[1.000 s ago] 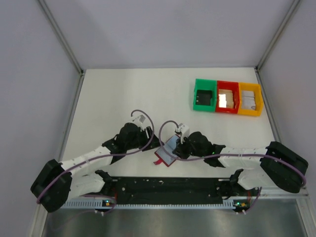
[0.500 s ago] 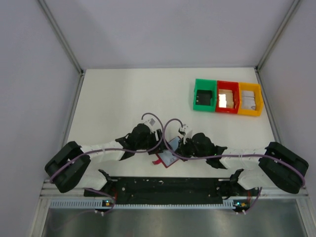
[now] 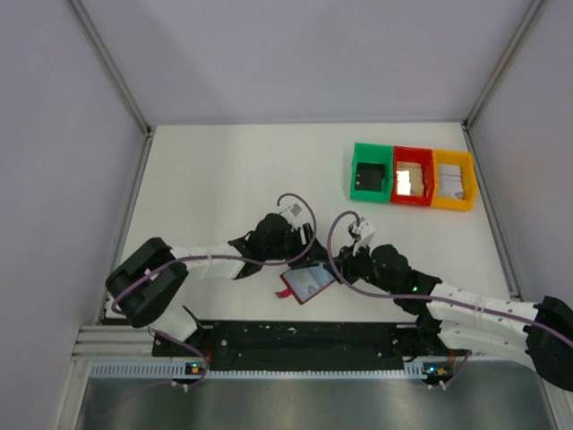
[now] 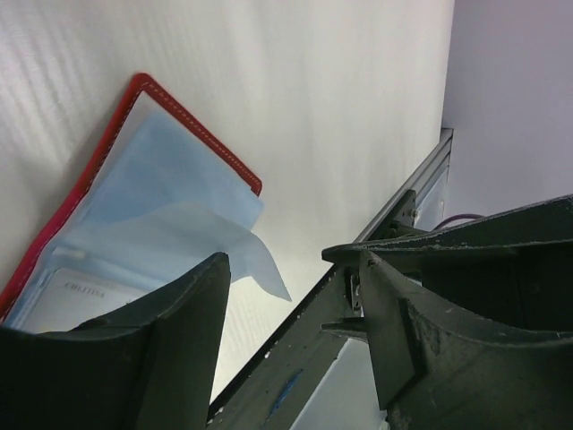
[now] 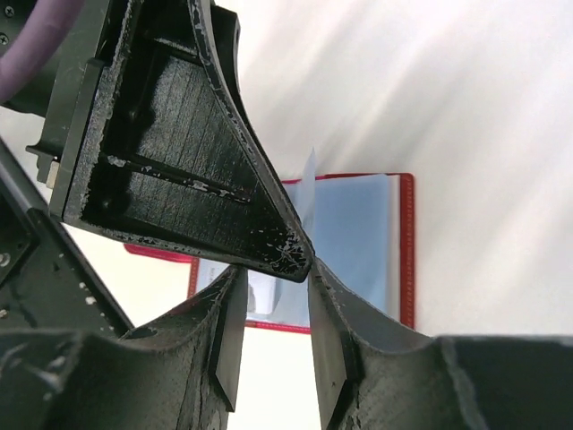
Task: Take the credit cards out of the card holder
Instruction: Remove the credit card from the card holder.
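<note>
The card holder [image 3: 304,284] lies open on the table near the front edge, with a red border and pale blue clear sleeves. In the left wrist view the card holder [image 4: 152,197] fills the left side, and a pale card [image 4: 81,300] with small print sits in a lower sleeve. One sleeve leaf [image 4: 242,246] curls up loose. My left gripper [image 3: 303,260] is open and empty just above the holder's far edge. My right gripper [image 3: 335,269] is open and empty at the holder's right side. In the right wrist view the holder [image 5: 358,233] and a pale card [image 5: 264,294] lie beyond the fingertips.
Green [image 3: 370,172], red [image 3: 412,176] and yellow [image 3: 453,179] open bins stand in a row at the back right, each with something flat inside. The left gripper's finger [image 5: 215,179] crosses just above my right fingertips. A metal rail [image 3: 304,336] runs along the near edge.
The left arm has stretched right, bringing its gripper over the holder's far edge. The right gripper has lifted a little, off the holder. The holder now lies open and flatter.
</note>
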Controlling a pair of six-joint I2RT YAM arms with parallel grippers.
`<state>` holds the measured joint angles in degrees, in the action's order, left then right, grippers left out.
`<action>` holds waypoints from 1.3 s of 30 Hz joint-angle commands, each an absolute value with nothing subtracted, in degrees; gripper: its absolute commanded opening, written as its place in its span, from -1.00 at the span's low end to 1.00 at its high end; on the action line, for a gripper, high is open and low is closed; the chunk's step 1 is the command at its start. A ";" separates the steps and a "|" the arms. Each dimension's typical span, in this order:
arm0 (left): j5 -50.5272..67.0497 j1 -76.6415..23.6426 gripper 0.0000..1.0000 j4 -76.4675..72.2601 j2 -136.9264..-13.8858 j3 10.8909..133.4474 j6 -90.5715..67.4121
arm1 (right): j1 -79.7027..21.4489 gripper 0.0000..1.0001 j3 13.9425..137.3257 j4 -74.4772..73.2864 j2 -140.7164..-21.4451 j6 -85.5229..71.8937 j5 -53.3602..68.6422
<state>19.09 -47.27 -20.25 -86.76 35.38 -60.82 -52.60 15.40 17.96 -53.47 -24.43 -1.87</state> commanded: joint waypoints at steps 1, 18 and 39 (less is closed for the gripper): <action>20.92 -47.99 0.27 -23.64 -91.04 40.16 -61.00 | -52.29 -0.34 15.29 15.29 -50.62 -23.90 -2.74; 21.10 -48.25 0.25 -24.08 -100.90 46.85 -58.97 | -47.20 -0.70 9.14 33.39 -56.60 -34.19 7.03; 16.79 -47.46 0.26 -27.77 -92.38 42.98 -58.45 | -41.40 -0.72 9.93 51.06 -72.06 -40.25 13.80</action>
<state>19.03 -47.70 -23.03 -97.32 44.14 -59.22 -42.09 8.10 43.05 -70.06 -38.46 10.92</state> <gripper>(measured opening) 0.627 0.140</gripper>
